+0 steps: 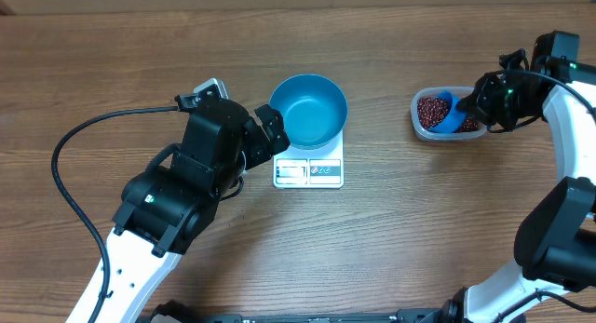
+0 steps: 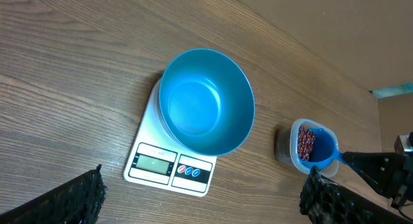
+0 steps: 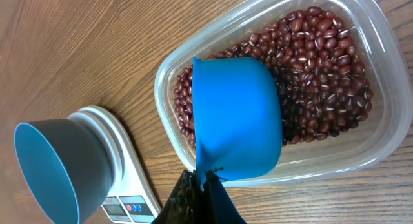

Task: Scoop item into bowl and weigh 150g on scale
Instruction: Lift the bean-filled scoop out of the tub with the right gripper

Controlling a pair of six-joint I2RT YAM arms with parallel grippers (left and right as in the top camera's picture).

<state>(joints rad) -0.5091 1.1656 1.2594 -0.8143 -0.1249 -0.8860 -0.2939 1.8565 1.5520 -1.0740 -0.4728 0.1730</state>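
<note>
Open surface (image 1: 382, 127) lies between the bowl (image 1: 309, 109) on the scale (image 1: 308, 172) and the tub (image 1: 416, 109); the left hand (image 1: 272, 129) crowds the bowl's left side.

Left arm (image 1: 177, 197) and right arm (image 1: 563, 221): white links, black blocky joint housings, green indicator lights; black cable (image 1: 65, 174) looping at frame left; left claw (image 2: 203, 185) fingers (image 2: 74, 198) black, pebbled.

Most of the scale (image 2: 169, 167) top hidden under the bowl (image 2: 205, 101), numbers on its little screen too small to read, some beans (image 3: 322, 75) covered by the blue scoop (image 3: 235, 114), scoop handle lost inside the dark right gripper (image 3: 205, 197), clear tub (image 3: 387, 108) cut off at the top edge, fingers (image 2: 74, 198) of the left gripper (image 2: 205, 188) cut off at the bottom
</note>
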